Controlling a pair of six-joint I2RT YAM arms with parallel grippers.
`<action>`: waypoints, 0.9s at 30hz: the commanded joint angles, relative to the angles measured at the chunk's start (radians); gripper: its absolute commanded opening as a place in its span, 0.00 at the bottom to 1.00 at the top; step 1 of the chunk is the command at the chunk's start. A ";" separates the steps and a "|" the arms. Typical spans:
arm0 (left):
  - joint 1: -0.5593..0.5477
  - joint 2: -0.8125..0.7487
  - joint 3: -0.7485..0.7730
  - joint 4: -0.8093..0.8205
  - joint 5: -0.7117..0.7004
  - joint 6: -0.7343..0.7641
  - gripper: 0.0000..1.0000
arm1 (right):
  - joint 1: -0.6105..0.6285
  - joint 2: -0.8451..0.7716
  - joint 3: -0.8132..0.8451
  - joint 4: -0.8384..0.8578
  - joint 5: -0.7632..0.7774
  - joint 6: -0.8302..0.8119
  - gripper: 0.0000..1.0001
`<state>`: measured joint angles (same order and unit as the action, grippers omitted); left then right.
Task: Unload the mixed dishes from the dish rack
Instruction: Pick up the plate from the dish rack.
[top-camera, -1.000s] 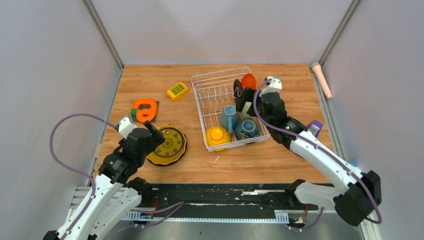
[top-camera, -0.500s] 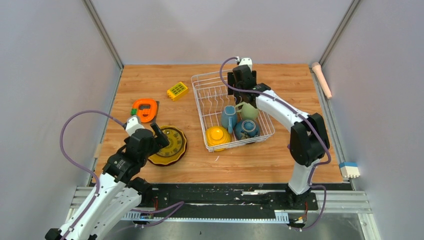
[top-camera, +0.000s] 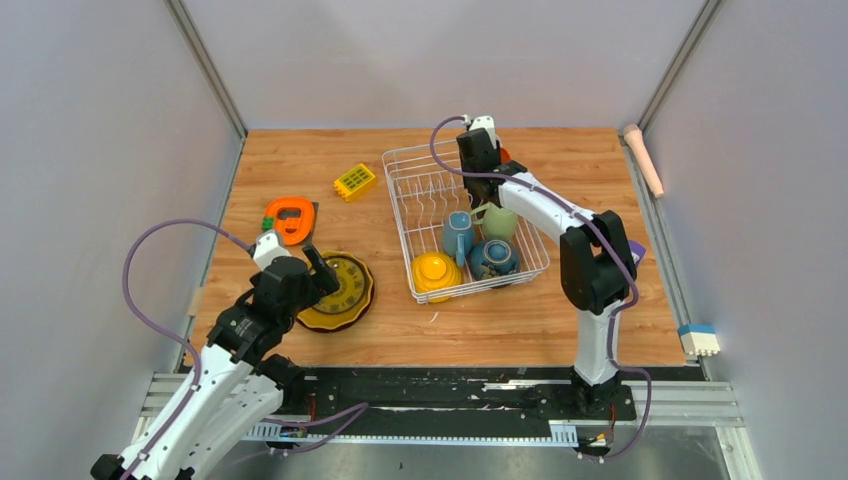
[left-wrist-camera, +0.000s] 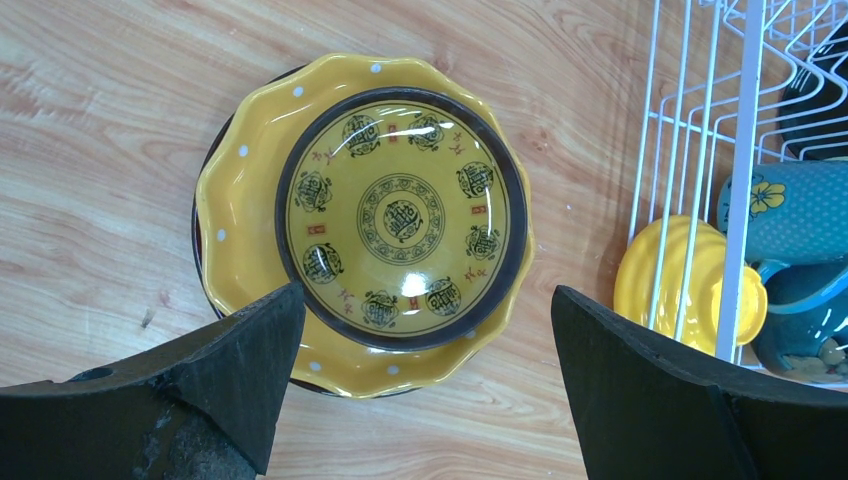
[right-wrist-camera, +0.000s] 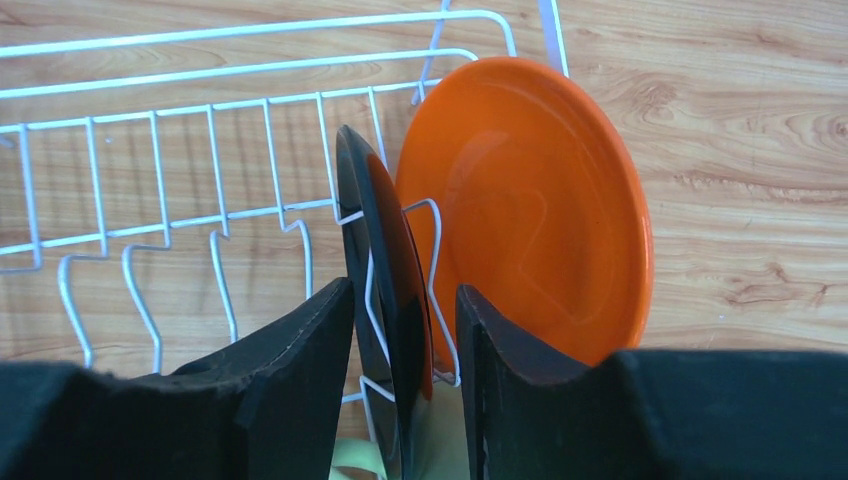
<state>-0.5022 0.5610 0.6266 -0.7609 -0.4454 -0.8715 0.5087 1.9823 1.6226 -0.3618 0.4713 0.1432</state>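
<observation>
The white wire dish rack (top-camera: 400, 215) holds a blue mug (top-camera: 459, 236), a pale green mug (top-camera: 499, 222), a yellow bowl (top-camera: 436, 272) and a dark bowl (top-camera: 494, 258). At its far end a dark plate (right-wrist-camera: 385, 250) and an orange plate (right-wrist-camera: 540, 210) stand on edge between tines. My right gripper (right-wrist-camera: 403, 290) straddles the dark plate's rim, jaws narrowed, with a thin gap showing on each side. My left gripper (left-wrist-camera: 428, 292) hangs wide open and empty above a stack of plates (left-wrist-camera: 240, 230) lying on the table left of the rack.
A small yellow studded brick (top-camera: 355, 181) and an orange round gadget (top-camera: 290, 218) lie on the table left of the rack. A pink stick (top-camera: 643, 158) rests at the right wall, and a blue-and-white block (top-camera: 699, 339) sits at the near right.
My right arm reached forward over the rack's far end, and its jaws narrowed around the dark plate. The left arm has barely shifted and stays open.
</observation>
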 joint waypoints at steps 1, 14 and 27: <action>0.001 0.018 -0.006 0.044 0.004 0.016 1.00 | -0.004 0.027 0.043 0.000 0.048 -0.029 0.41; 0.001 0.037 -0.004 0.046 0.001 0.020 1.00 | -0.004 0.070 0.056 -0.005 0.043 -0.026 0.24; 0.001 0.042 -0.005 0.039 -0.018 0.004 1.00 | 0.007 -0.019 0.052 -0.002 0.027 -0.052 0.02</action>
<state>-0.5022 0.5999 0.6201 -0.7479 -0.4458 -0.8673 0.5072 2.0460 1.6386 -0.3813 0.5053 0.1059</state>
